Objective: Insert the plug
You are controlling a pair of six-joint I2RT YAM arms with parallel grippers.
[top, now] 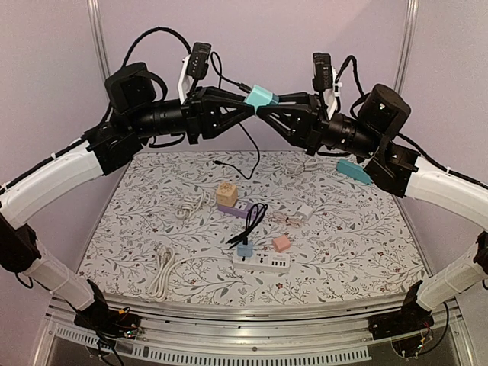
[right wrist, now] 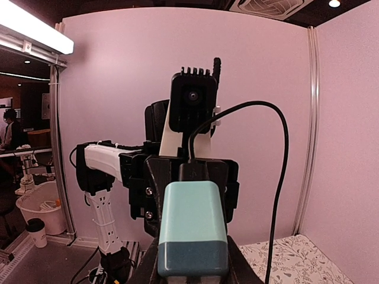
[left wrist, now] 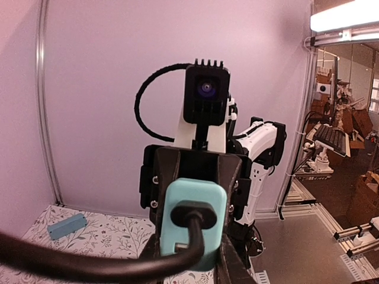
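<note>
Operator: Handling first. Where do we have the plug (left wrist: 190, 212)?

Observer: Up in the air between the arms, well above the surface (top: 358, 252). We see it black and stubby at the face of the teal adapter (top: 261, 96). Whether it is seated or only started, we cannot tell. Left tool (top: 250, 102) and right tool (top: 264, 108) meet there from opposite sides, each nearly closed and, as far as we can see, pinching the adapter's body.

Operator: How do we expect it to behave?

Observer: We judge both pieces light, rigid, smooth plastic, so they could slip under a skewed push. The held cable (left wrist: 89, 263) is limp and may tug sideways. We would grip the adapter by its flat sides and the plug by its moulded body, never by the cable.

Operator: Counts?

Observer: In hand, we count one adapter, one plug and one cable. Below, we count:
- one white power strip (top: 261, 263) carrying one pale blue adapter (top: 245, 248)
- one pink cube (top: 281, 242)
- one wooden cube (top: 226, 193)
- one teal bar (top: 353, 170)
- one loose black cable (top: 254, 217)
- one white cord bundle (top: 162, 273) near left and a second cord bundle (top: 191, 204) further back
</note>
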